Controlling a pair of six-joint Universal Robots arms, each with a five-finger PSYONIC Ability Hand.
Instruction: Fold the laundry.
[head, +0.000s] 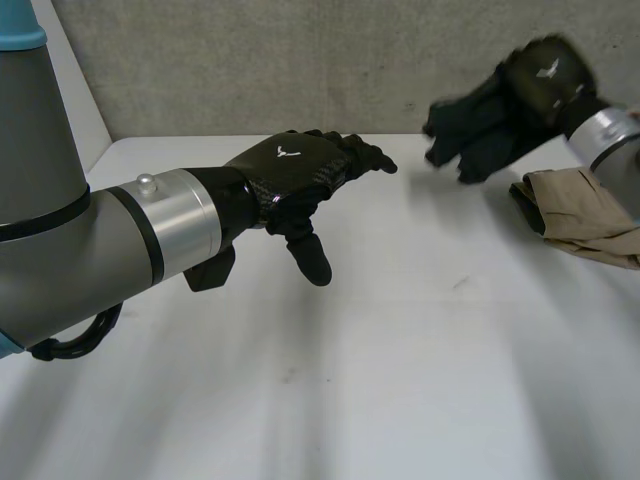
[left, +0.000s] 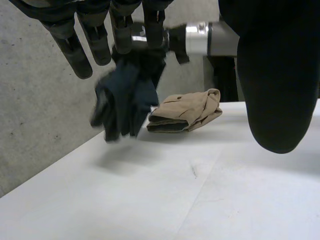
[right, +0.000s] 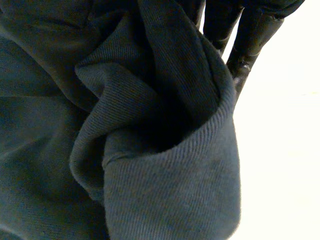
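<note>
Gripping bunched dark cloth (left: 125, 100) w/ R hand (head: 545, 80) above table (head: 400, 350), near folded tan garment (head: 585, 215). Holding L hand (head: 295, 165) open, empty. Prob soft, light, floppy; best grabbed by corners/hem.

Light diffuse, even, from above. White table (head: 400, 380) bright; beside the dark blue cloth (right: 150, 150) in right wrist view it washes out to glare. Soft shadow under tan folded garment (left: 185, 112).
</note>
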